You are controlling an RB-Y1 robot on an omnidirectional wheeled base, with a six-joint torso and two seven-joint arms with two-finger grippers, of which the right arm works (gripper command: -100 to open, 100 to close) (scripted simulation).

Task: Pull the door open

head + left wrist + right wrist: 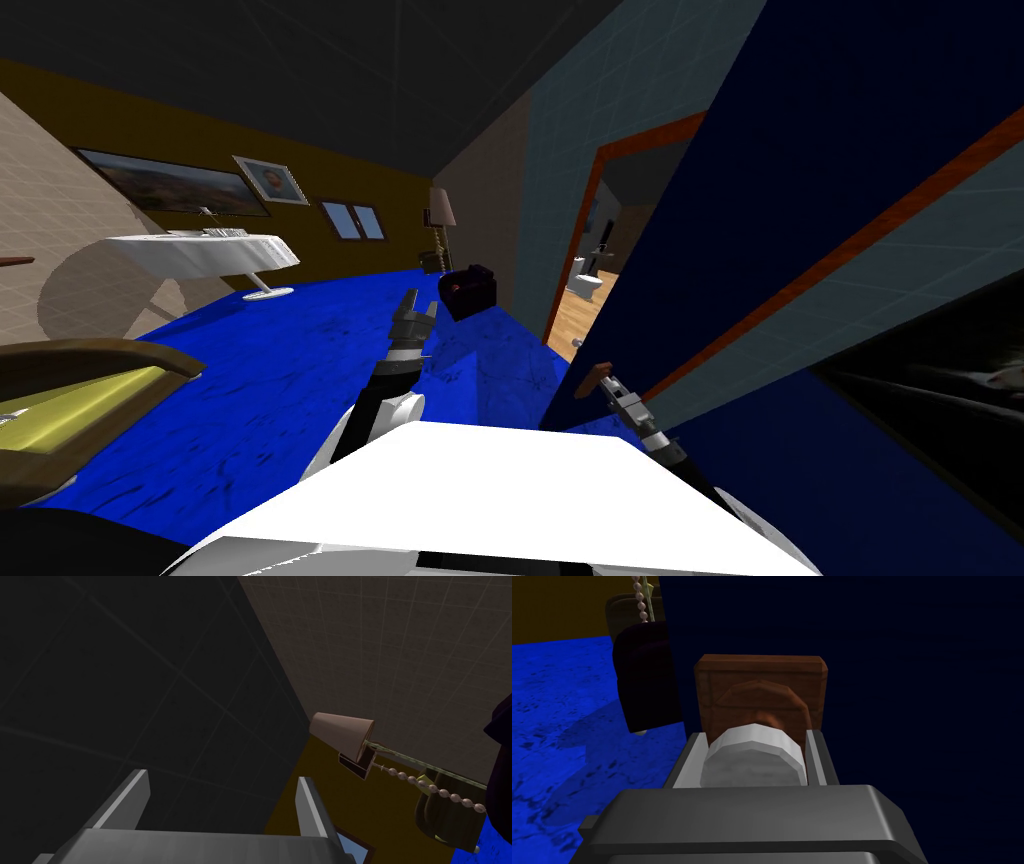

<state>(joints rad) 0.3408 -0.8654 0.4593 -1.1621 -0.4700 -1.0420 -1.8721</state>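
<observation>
A dark navy door [800, 180] stands ajar to my right, its edge swung toward me, with a reddish-brown frame [575, 250] behind it. On the door sits a brown wooden plate [760, 683] carrying a pale grey round knob [754, 753]. My right gripper [754, 748] is shut on that knob, one finger pressing each side. In the head view the right gripper [612, 385] meets the door's brown handle plate [592, 378] at the door's edge. My left gripper [415, 318] hangs open over the blue floor, away from the door, with nothing between its fingers [132, 796].
Through the gap a room with a wooden floor and a white toilet [588, 282] shows. A dark purple armchair [468, 290] and a floor lamp [440, 225] stand ahead. A white round table [205, 255] is at the left, a yellow-cushioned chair [70, 400] beside me.
</observation>
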